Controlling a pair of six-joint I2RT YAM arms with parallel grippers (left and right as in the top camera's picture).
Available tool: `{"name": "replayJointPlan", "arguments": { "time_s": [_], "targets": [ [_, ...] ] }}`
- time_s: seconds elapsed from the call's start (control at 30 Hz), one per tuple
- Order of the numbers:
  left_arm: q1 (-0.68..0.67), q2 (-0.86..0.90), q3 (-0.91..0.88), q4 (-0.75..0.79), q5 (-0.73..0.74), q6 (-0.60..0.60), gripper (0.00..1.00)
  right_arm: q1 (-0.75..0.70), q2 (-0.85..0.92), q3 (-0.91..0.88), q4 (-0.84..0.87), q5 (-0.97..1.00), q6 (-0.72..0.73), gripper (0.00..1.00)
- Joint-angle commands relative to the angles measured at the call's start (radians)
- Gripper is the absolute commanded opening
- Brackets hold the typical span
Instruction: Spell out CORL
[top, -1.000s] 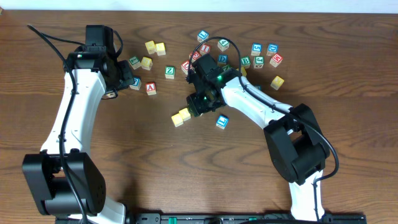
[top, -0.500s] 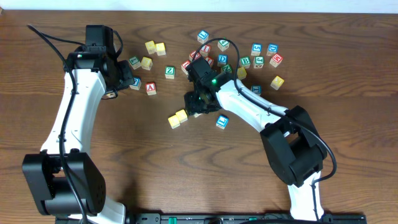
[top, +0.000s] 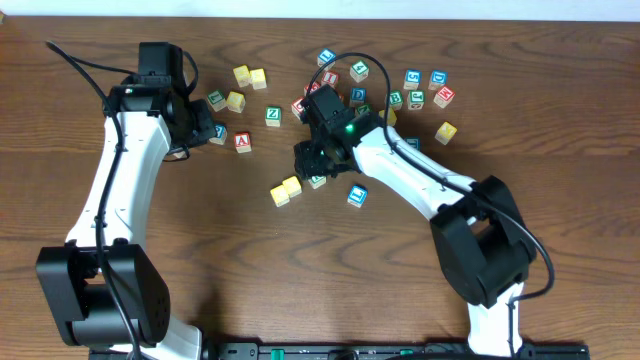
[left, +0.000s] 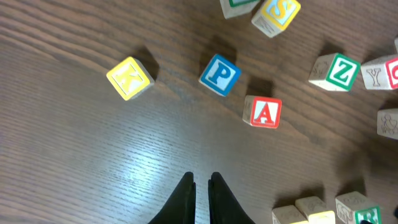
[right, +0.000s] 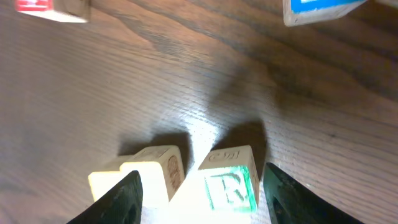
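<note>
At the left of the desk (top: 300, 290), the left gripper (left: 200, 182) is hanging over bare wood, its jaws pressing shut on nothing. In the left wrist view, a yellow K block (left: 129, 77), a blue P block (left: 219, 73) and a red A block (left: 264, 112) are lying ahead of it, well apart from its tips. A green Z block (left: 336, 70) is sitting farther right.

Toward the middle, the left yellow block (top: 279, 194) and the right yellow block (top: 293, 185) are lying side by side, touching and showing plain faces. The green R block (top: 318, 181) is sitting just beside them on the right, making a short slanted row.

The right gripper (right: 208, 186) is standing over that row with its jaws partly open and gripping nothing. They are straddling the R block and the right yellow block. A narrow gap is showing between the R block and one jaw, and the yellow block is sitting just beside the other.

Farther right and nearer the robot, the blue-faced block (top: 357, 195) is lying alone, its face showing an L. A scatter of other letter blocks (top: 415, 90) is lying beyond the right arm (top: 420, 175).
</note>
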Motion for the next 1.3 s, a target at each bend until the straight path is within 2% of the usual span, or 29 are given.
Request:
{"name": "replayJointPlan", "arguments": {
  "time_s": [0.0, 0.07, 0.27, 0.37, 0.43, 0.5, 0.67, 0.73, 0.83, 0.9, 1.0, 1.27],
  "targets": [
    [-0.001, 0.003, -0.013, -0.02, 0.04, -0.027, 0.09, -0.02, -0.052, -0.004, -0.021, 0.011, -0.039, 0.55],
    [-0.012, 0.003, -0.022, -0.047, 0.04, -0.058, 0.08, -0.039, -0.052, -0.004, -0.04, 0.023, -0.04, 0.5],
    [-0.077, 0.003, -0.108, -0.054, 0.039, -0.171, 0.08, -0.109, -0.052, -0.004, -0.146, 0.092, -0.054, 0.21],
    [-0.093, 0.003, -0.142, -0.023, 0.031, -0.17, 0.08, -0.139, -0.052, -0.004, -0.211, 0.097, -0.054, 0.13],
    [-0.092, 0.003, -0.152, -0.007, 0.027, -0.17, 0.08, -0.154, -0.052, -0.004, -0.245, 0.098, -0.053, 0.11],
    [-0.092, 0.003, -0.154, 0.006, 0.021, -0.169, 0.08, -0.167, -0.052, -0.004, -0.279, 0.098, -0.069, 0.12],
    [-0.092, 0.003, -0.154, 0.043, 0.012, -0.165, 0.08, -0.155, -0.052, -0.004, -0.311, 0.004, -0.358, 0.36],
    [-0.092, 0.003, -0.154, 0.05, 0.012, -0.162, 0.08, -0.14, -0.052, -0.005, -0.315, 0.009, -0.43, 0.47],
    [-0.092, 0.003, -0.154, 0.055, 0.012, -0.162, 0.08, -0.113, -0.052, -0.007, -0.317, 0.027, -0.51, 0.56],
    [-0.092, 0.003, -0.154, 0.058, 0.012, -0.162, 0.08, -0.086, -0.052, -0.011, -0.315, 0.109, -0.511, 0.61],
    [-0.092, 0.003, -0.154, 0.059, 0.012, -0.162, 0.08, -0.063, -0.052, -0.027, -0.306, 0.136, -0.543, 0.63],
    [-0.092, 0.003, -0.154, 0.058, 0.012, -0.161, 0.08, -0.044, -0.052, -0.112, -0.247, 0.141, -0.552, 0.62]
  ]
}}
